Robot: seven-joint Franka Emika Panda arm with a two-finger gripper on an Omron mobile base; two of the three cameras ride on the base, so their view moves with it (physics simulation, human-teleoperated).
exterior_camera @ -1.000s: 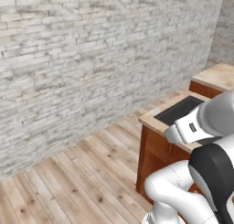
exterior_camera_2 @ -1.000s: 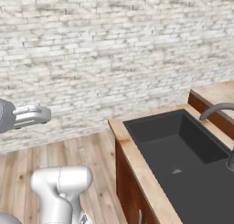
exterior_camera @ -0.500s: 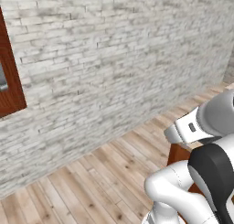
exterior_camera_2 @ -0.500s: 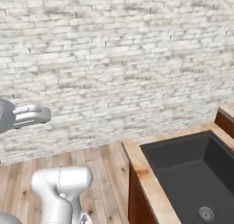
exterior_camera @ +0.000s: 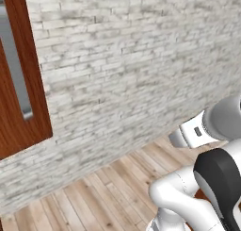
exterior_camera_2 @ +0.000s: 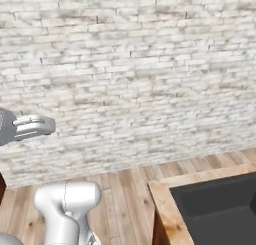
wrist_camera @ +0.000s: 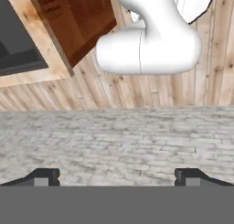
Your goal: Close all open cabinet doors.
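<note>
A tall reddish-brown cabinet door (exterior_camera: pixel 29 113) with a long vertical silver bar handle (exterior_camera: pixel 17 72) fills the left edge of the left base view, standing out in front of the brick wall. My gripper (wrist_camera: pixel 117 177) is open, its two dark fingertips (wrist_camera: pixel 45 176) far apart with nothing between them, facing the brick wall. The white hand (exterior_camera_2: pixel 31 127) hangs in mid-air well away from the door, touching nothing. It also reaches leftward in the left base view, hand (exterior_camera: pixel 190 133).
A light brick wall (exterior_camera_2: pixel 140 74) spans the view above a wooden plank floor (exterior_camera: pixel 103 187). A wood-topped counter (exterior_camera_2: pixel 165 204) with a dark sink (exterior_camera_2: pixel 220 214) sits at the lower right. Brown base cabinet fronts (wrist_camera: pixel 77 17) show in the hand view.
The whole picture has shifted because the base turned. The counter and sink slid toward the right edge and the cabinet door came in from the left and grew. The gripper stayed open.
</note>
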